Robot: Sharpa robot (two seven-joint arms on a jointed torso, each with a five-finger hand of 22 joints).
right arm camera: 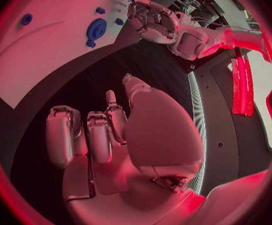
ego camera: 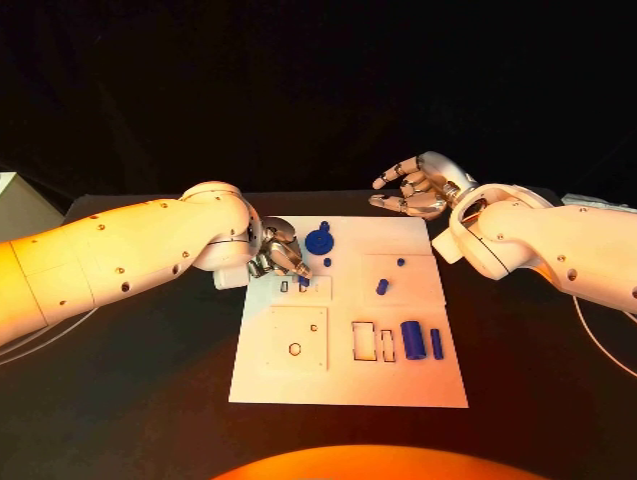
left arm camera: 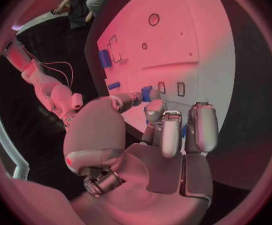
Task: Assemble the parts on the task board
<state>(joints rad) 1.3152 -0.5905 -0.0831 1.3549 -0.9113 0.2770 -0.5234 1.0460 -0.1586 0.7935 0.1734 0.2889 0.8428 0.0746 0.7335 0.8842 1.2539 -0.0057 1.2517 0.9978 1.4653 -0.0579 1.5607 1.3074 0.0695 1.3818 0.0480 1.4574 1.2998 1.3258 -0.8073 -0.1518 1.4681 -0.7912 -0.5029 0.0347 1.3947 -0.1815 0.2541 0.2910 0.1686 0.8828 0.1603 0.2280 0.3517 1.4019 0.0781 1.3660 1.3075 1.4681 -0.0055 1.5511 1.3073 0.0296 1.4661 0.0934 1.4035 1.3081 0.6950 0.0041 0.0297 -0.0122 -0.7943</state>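
Hand work is centred at the left edge of the task board (ego camera: 350, 312), the white plate lying in the middle of the black bench (ego camera: 131, 400). From large to small: the left hand (ego camera: 278, 252) is bent down over the board's left-side slots, and in the left wrist view a small blue part (left arm camera: 146, 93) is seen at its fingertips (left arm camera: 155, 108) – apparently pinched, though the contact itself cannot be made out for certain. The right hand (ego camera: 416, 186) is held raised beyond the board's far right corner, fingers curled and nothing in them.

On the board a round blue disc (ego camera: 320, 241) is found near the far edge, a blue cylinder (ego camera: 413, 340) and a slim blue bar (ego camera: 436, 343) beside the rectangular cut-outs, and a small blue peg (ego camera: 382, 287) stands mid-board.

The step in hand is judged to be an insertion at the small slots (ego camera: 284, 286) – careful alignment and a straight downward press are called for next.
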